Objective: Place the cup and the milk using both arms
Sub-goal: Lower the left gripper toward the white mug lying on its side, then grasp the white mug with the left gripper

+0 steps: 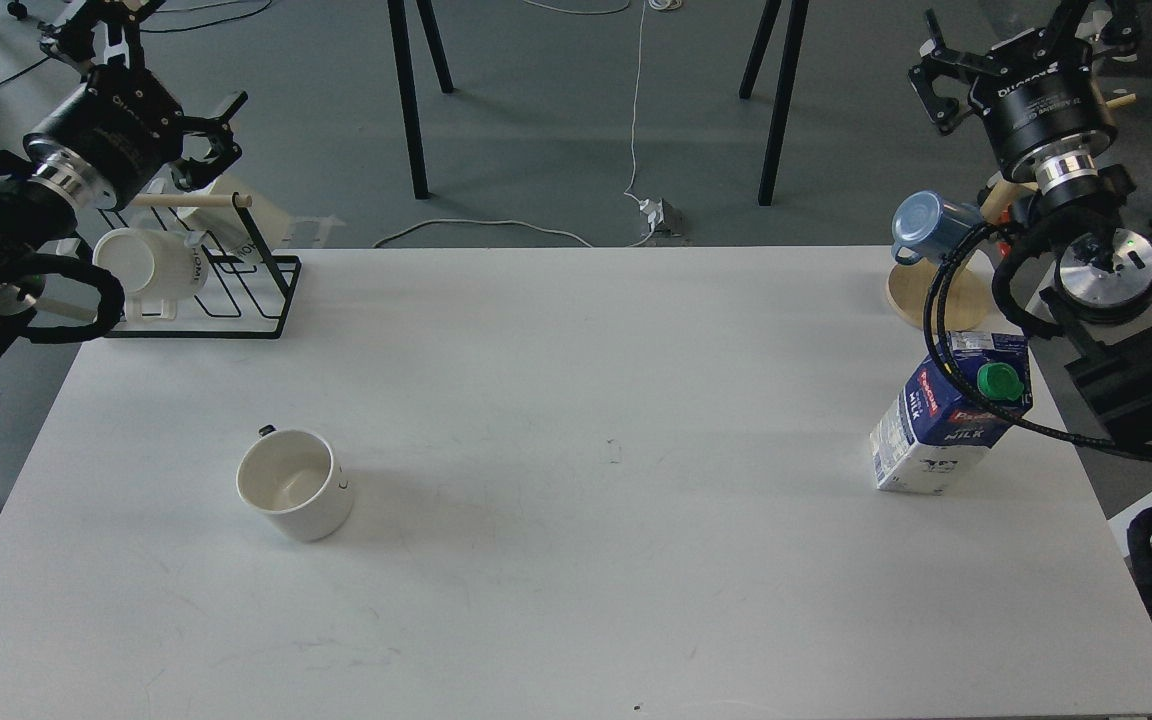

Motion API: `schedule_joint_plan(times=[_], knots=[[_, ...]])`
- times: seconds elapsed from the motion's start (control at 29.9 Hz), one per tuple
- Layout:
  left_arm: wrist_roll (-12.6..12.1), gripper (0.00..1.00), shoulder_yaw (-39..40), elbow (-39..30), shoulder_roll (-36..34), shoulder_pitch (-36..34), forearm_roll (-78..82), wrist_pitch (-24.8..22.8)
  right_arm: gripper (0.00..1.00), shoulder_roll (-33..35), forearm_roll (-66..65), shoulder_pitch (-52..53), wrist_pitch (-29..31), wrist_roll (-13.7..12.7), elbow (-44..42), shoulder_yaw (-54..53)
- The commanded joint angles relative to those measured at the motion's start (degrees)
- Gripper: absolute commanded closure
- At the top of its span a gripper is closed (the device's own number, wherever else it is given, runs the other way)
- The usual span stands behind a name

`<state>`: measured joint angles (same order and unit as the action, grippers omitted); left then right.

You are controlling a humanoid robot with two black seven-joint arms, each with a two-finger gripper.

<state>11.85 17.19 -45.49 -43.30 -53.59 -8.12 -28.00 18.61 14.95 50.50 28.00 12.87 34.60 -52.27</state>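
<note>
A white cup (294, 485) stands upright and empty on the left half of the white table (576, 560). A blue and white milk carton (944, 420) with a green cap stands near the table's right edge, and a black cable of my right arm crosses in front of it. My left gripper (158, 78) is raised at the far left, beyond the table's back edge, open and empty, well away from the cup. My right gripper (1018, 42) is raised at the far right, open and empty, well behind the carton.
A black wire rack (254, 300) holding white mugs (148, 265) stands at the back left corner. A wooden mug tree (936, 292) with a blue mug (934, 228) stands at the back right corner. Black stand legs (408, 100) and floor cables lie beyond the table.
</note>
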Motion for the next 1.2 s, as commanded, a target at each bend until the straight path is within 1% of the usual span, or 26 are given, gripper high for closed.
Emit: schedule_joint_plan(times=[0.0,0.07,0.1,0.17,0.27,0.3,0.37,0.4,0.47,0.53,0.57,0.67,0.8,0.87,1.04,1.17], knots=[[0.1,0.03,0.13,-10.82,-8.89,2.44,11.95,0.0,0.0,0.02,-0.01,-0.22,0.0,-0.04,0.03,-0.02],[0.1,0.07,-0.13,-15.83,-13.1,2.7,19.51,0.0,0.0,0.11,-0.01,-0.22,0.0,-0.04,0.03,-0.02],[0.1,0.07,-0.13,-18.73,-15.3,2.88,23.73,0.0,0.0,0.02,-0.01,-0.22,0.0,-0.04,0.03,-0.02],[0.1,0.07,-0.22,-22.35,-18.47,3.4,32.42,0.0,0.0,0.02,-0.09,-0.31,0.0,-0.04,0.03,-0.02],[0.54,0.07,-0.14,-23.6,-19.89,5.77,46.66,0.32,0.0,0.02,-0.01,-0.57,0.0,-0.04,0.03,0.06],[1.5,0.07,-0.13,-23.6,-19.81,6.83,51.06,1.71,0.0,0.02,-0.01,-0.58,0.0,-0.04,0.03,0.06],[4.57,0.07,-0.22,-23.6,-19.63,9.72,61.07,6.36,0.0,0.11,-0.01,-0.66,0.0,-0.04,0.12,0.06],[5.37,0.07,-0.22,-23.77,-19.46,11.13,64.95,8.56,0.0,0.19,-0.01,-0.84,0.0,-0.04,0.03,0.06],[5.55,0.09,-0.22,-25.17,-19.02,14.29,71.38,13.04,0.0,0.46,-0.01,-1.28,0.0,-0.04,0.12,0.06],[5.55,0.11,-0.31,-26.66,-18.84,16.58,75.17,16.65,0.0,0.72,-0.01,-1.54,0.0,-0.04,0.2,0.06],[5.55,0.12,-0.48,-26.93,-18.67,17.55,76.32,17.62,0.0,0.81,-0.01,-1.63,0.0,-0.04,0.21,0.06],[5.64,0.15,-1.71,-27.02,-17.18,20.1,82.1,20.35,0.0,1.42,-0.01,-2.16,0.0,-0.04,0.47,0.06],[5.64,0.17,-3.38,-26.76,-15.59,22.48,94.58,26.41,0.0,2.48,-0.01,-3.03,0.0,-0.04,1.08,0.06],[5.64,0.19,-3.65,-25.88,-14.8,23.01,99.25,28.17,0.0,2.48,-0.01,-3.56,0.0,-0.04,1.35,0.06],[5.29,0.22,-3.74,-22.9,-12.08,24.94,102.69,28.27,0.0,2.57,-0.09,-3.74,0.0,-0.04,1.35,0.06],[5.29,0.32,-3.74,-19.04,-9.62,25.03,106.46,28.44,0.0,2.57,-0.09,-3.83,0.0,-0.04,1.35,0.06]])
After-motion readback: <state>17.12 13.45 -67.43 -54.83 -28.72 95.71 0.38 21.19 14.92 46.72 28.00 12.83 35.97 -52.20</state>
